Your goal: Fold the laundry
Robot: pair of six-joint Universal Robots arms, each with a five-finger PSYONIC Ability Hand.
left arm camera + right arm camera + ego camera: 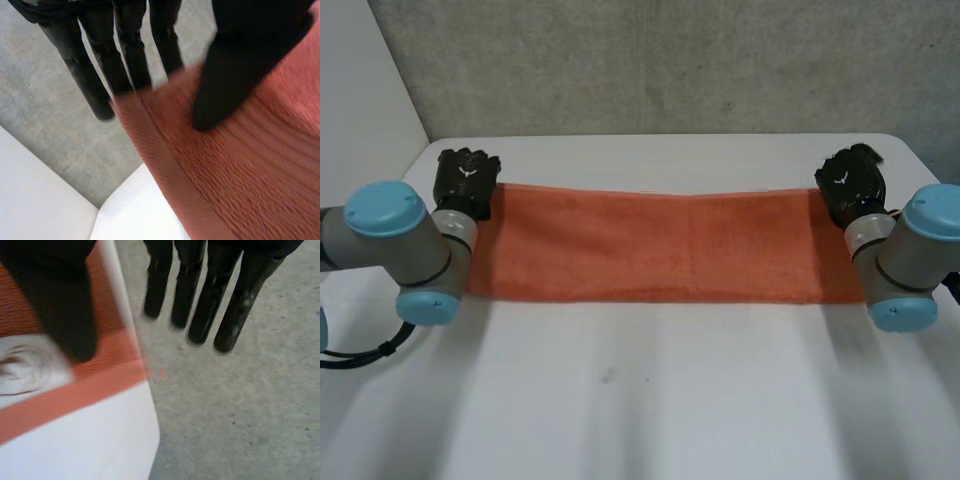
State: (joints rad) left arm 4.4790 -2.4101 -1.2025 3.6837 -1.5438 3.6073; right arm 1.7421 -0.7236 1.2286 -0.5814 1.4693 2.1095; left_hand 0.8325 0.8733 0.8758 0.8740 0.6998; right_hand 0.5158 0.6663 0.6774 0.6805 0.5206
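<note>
An orange towel (660, 245) stretches in a long strip across the far half of the white table (640, 400), its far edge raised. My left hand (466, 178) is at the towel's far left corner. In the left wrist view its fingers (95, 75) are straight and reach past the towel's edge (240, 175), with the thumb (235, 75) lying over the cloth. My right hand (850, 180) is at the far right corner. There the straight fingers (210, 305) are above the table near its far edge, clear of the towel (75, 390), while the thumb (60, 315) hovers over it.
A grey wall (670, 70) rises just behind the table's far edge. The wall (240, 415) shows past the table's right corner. A white patch (25, 365) lies on the towel beside the right thumb. Both arms flank the strip's ends.
</note>
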